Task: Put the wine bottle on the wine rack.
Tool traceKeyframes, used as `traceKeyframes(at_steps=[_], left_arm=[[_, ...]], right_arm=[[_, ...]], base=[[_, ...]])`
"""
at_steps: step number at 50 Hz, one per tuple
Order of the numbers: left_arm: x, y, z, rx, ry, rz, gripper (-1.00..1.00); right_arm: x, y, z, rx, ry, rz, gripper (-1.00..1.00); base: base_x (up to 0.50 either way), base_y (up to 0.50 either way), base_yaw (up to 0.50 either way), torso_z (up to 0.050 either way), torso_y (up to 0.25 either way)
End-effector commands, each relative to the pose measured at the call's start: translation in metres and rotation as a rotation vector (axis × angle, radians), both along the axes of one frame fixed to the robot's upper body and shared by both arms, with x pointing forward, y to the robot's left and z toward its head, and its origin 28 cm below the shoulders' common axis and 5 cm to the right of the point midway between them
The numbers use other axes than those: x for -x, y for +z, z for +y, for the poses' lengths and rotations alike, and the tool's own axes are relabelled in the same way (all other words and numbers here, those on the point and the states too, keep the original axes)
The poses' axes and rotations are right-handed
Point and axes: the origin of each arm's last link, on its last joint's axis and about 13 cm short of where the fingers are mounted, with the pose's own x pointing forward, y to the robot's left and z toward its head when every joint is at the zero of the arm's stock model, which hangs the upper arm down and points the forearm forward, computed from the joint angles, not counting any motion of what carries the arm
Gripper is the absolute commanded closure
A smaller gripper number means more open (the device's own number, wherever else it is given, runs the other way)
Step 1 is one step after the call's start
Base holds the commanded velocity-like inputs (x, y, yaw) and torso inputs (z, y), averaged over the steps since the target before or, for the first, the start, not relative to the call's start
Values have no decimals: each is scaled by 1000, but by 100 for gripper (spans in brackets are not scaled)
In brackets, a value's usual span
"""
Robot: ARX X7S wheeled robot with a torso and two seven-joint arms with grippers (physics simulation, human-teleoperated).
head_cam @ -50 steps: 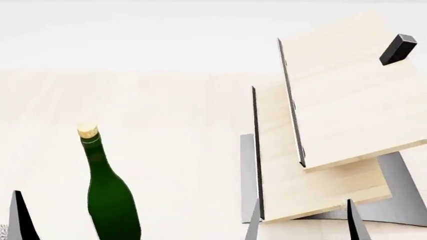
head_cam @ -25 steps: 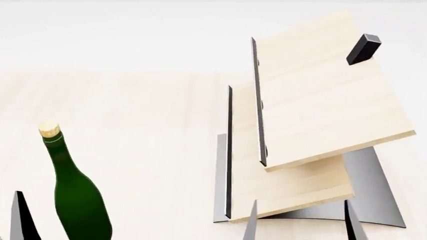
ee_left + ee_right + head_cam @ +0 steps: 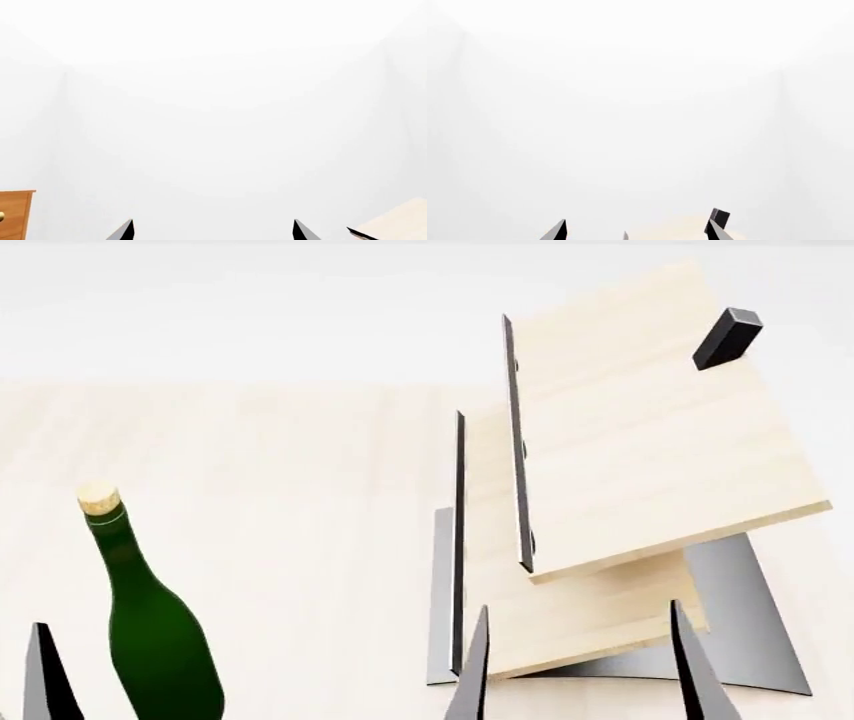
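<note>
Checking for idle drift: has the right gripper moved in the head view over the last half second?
Yes. The right gripper has risen, reaching higher over the wine rack, which kept its place.

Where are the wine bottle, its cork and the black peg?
wine bottle [image 3: 158, 640], head view, on its green body.
cork [image 3: 98, 499], head view, on its tan top.
black peg [image 3: 727, 337], head view, on its side face.

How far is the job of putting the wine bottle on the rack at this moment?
Nothing looks done yet: the wine bottle stands upright on the table, apart from the wine rack. Nothing is in hand: the right pincer is open and empty before the rack, and the left pincer is open too. Grasping, lifting and placing remain.
</note>
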Motion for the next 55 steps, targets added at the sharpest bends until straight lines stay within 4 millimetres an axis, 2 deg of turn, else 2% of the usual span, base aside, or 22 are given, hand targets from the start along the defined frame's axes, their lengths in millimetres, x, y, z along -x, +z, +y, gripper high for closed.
traceKeyframes(at_steps=[1,7,10,16,19,22,23,25,27,37,42,46,48,52,55], left_arm=[[-1,-1,0,-2,-1,4,-100],[-2,-1,1,-3,0,5,-100],[-2,-1,2,0,6,5,-100],[-2,-1,2,-2,7,4,-100],[-2,-2,2,-2,8,5,-100],[-2,-1,2,-1,6,5,-100],[-2,-1,2,-2,7,4,-100],[-2,-1,2,0,9,4,-100],[-2,-1,2,0,9,5,-100],[-2,-1,3,1,13,4,-100],[-3,-2,4,4,16,6,-100],[-3,-2,4,1,13,4,-100],[-3,-2,3,2,12,5,-100],[-2,-1,3,1,10,5,-100],[-2,-1,3,2,11,5,-100]], right_arm=[[-17,27,9,22,6,-65,-100],[-29,42,15,70,38,-83,-100],[-41,46,18,118,-6,-75,-100],[-63,65,21,132,28,-79,-100],[-74,71,20,112,51,-35,-100],[-88,73,18,199,46,-8,-100],[-92,75,19,129,130,-53,-100],[-96,74,16,214,82,-15,-100],[-99,78,16,218,103,12,-100],[-118,91,20,246,290,175,-100],[-130,103,18,263,432,340,-100],[-127,114,15,257,567,401,-100],[-127,120,14,256,558,385,-100],[-123,135,11,260,714,461,-100],[-129,142,11,244,763,532,-100]], base=[[0,0,0,0,0],[0,0,0,0,0],[0,0,0,0,0],[0,0,0,0,0],[0,0,0,0,0],[0,0,0,0,0],[0,0,0,0,0],[0,0,0,0,0],[0,0,0,0,0],[0,0,0,0,0],[0,0,0,0,0],[0,0,0,0,0],[0,0,0,0,0],[0,0,0,0,0],[0,0,0,0,0]])
